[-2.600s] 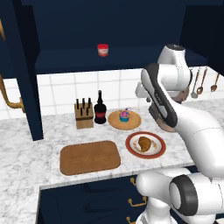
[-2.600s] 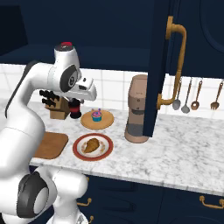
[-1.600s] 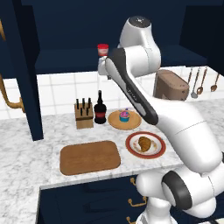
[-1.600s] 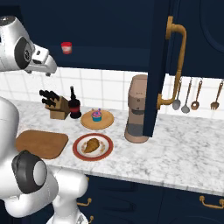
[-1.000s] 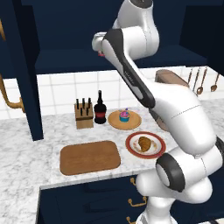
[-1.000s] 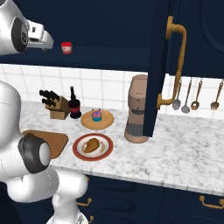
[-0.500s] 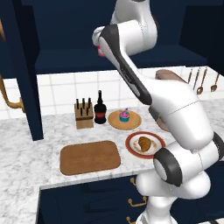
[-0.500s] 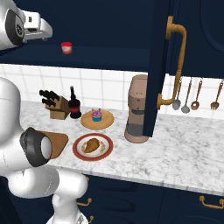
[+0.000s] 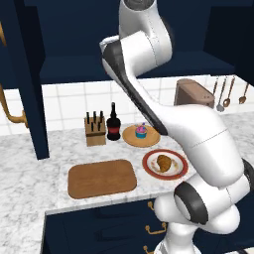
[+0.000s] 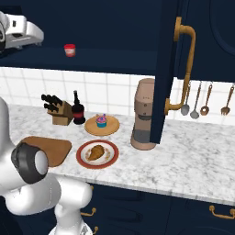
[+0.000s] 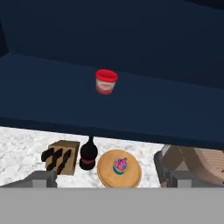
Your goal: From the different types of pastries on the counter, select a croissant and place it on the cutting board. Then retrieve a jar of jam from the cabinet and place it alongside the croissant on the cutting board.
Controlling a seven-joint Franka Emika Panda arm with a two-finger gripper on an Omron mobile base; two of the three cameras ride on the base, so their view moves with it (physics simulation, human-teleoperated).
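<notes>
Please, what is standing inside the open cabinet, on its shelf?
One red-lidded jam jar stands upright on the dark shelf, alone, with nothing else around it. The shelf's far right end is hidden behind the open cabinet door in the right base view.

Jam jar (image 11: 106,81) stands alone mid cabinet shelf (image 11: 52,87); shelf bare to both sides and in front, so approach from front edge is free. Open cabinet door (image 10: 167,69) w/ brass handle (image 10: 183,69) juts out over counter's right part, just by coffee machine (image 10: 144,114).

Cutting board (image 9: 101,177) at counter's front edge: top bare, room above. Behind it, along back edge, knife block (image 9: 95,130) and bottle (image 9: 113,124) stand tall. Croissant (image 9: 163,161) on red plate (image 9: 149,163), right of board; cupcake plate (image 9: 130,137) just behind.
</notes>
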